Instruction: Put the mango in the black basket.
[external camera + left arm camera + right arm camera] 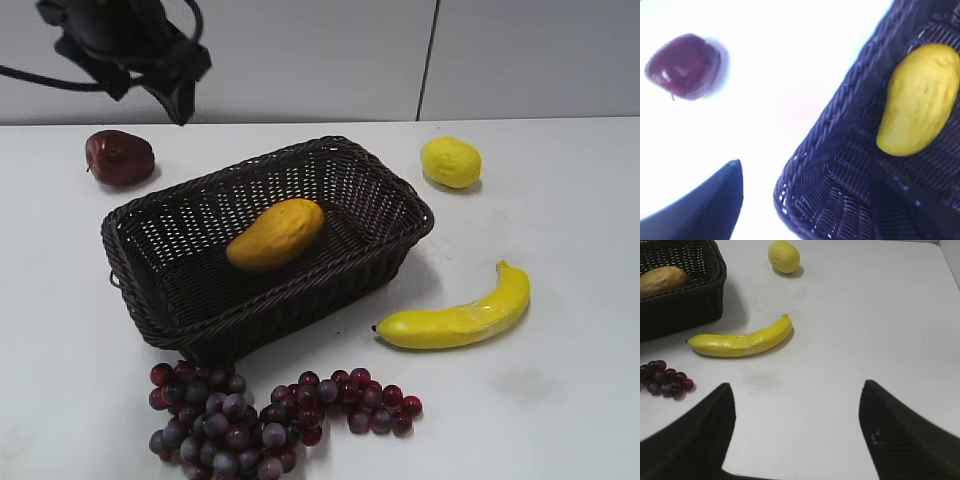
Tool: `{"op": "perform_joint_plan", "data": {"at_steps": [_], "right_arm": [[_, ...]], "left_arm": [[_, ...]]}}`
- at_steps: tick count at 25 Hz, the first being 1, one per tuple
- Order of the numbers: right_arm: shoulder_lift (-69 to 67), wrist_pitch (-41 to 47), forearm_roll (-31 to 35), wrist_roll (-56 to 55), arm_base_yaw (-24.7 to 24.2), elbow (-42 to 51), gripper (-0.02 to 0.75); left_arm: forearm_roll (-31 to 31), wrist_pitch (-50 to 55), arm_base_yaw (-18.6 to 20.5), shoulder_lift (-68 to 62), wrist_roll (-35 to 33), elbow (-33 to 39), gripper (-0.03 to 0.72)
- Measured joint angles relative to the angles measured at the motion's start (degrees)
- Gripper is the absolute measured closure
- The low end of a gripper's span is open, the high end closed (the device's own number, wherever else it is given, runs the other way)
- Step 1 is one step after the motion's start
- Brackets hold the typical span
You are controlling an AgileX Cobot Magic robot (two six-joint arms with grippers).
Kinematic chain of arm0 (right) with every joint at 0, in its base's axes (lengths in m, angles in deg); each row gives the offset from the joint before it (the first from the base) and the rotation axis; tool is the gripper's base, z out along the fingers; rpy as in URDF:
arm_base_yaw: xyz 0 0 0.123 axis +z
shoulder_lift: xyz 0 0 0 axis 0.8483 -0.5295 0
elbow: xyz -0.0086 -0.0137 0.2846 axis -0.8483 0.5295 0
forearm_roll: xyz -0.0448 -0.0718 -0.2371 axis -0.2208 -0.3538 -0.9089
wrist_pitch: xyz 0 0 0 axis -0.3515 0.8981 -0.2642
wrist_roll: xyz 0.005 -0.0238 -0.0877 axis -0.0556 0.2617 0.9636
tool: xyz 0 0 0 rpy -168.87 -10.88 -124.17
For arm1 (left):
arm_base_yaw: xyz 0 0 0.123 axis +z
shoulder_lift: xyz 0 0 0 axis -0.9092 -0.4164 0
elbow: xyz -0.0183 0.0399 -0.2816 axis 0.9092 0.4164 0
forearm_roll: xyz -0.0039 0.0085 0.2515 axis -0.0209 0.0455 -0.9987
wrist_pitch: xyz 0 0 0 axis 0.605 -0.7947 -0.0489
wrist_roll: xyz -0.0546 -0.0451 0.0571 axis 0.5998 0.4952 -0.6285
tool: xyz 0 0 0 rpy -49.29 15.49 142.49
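Both grippers are hanging spread and empty: my left gripper (805, 200) is hovering high over the far-left corner of the basket (385, 190), and my right gripper (795, 435) is idling above bare table short of the banana (742, 340). I am judging the job done, since the mango (275, 234) is lying on the basket floor, free of any grip.

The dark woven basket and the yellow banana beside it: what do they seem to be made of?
The dark brown-black woven basket looks like wicker or rattan, possibly a plastic imitation: braided rim, open-weave sides, slight sheen. The long curved yellow banana looks artificial, likely plastic or foam: uniform bright colour, a glossy patch and a seam-like crease along its side.
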Motion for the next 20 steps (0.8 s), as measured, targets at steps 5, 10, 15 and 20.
{"op": "perform_joint_plan", "data": {"at_steps": [5,10,15,20], "right_arm": [[0.0,0.0,0.0,0.0,0.0,0.0,0.15],[0.0,0.0,0.0,0.05,0.0,0.0,0.15],[0.0,0.0,0.0,0.05,0.0,0.0,0.15],[0.0,0.0,0.0,0.05,0.0,0.0,0.15]], "left_arm": [[2.48,0.16,8.81,6.16,0.2,0.0,0.102],[2.95,0.19,17.72,12.89,0.33,0.66,0.103],[2.95,0.19,23.63,21.39,0.33,8.87,0.103],[4.11,0.29,24.89,30.7,0.33,24.79,0.103]]}}
